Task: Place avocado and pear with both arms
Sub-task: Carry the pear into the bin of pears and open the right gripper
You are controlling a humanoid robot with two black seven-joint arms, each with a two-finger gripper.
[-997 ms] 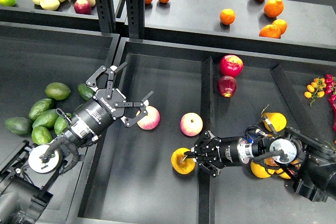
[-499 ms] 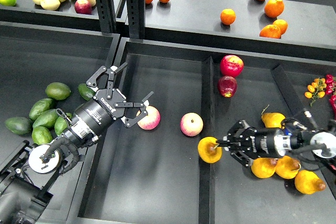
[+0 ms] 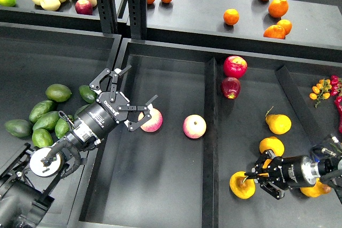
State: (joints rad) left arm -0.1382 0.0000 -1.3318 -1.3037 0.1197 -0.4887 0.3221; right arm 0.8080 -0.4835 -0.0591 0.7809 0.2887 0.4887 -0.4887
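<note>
Pear (image 3: 242, 185) sits down at about 5 o'clock in the right-hand bin (image 3: 299, 86), and the right gripper (image 3: 260, 177) has its jaws clamped on it, stem end pointing back at the fingers from what I can make out. Five more yellow pears (image 3: 278, 124) are close by at 3 to 4 o'clock, so it's a crowded corner. Avocado (image 3: 87, 93) of interest is the small dark one at 9 o'clock, just beside the left gripper (image 3: 124, 95), whose fingers are spread wide apart with nothing between them; a pink-and-yellow apple (image 3: 152, 119) sits right against one fingertip. A bunch of other avocados (image 3: 41, 119) is heaped further toward 8 o'clock. Handling-wise I'd guess the pear is fairly heavy for its size, firm but bruisable, with slick skin, so grabbing across the fat belly beats pinching the narrow neck. Same deal for the avocado: smooth, egg-shaped, likes to squirt out of a pinch, so take it across the widest middle and go gentle. Writing: there's white lettering on the left gripper's body, and it reads ROBOTIQ.
</note>
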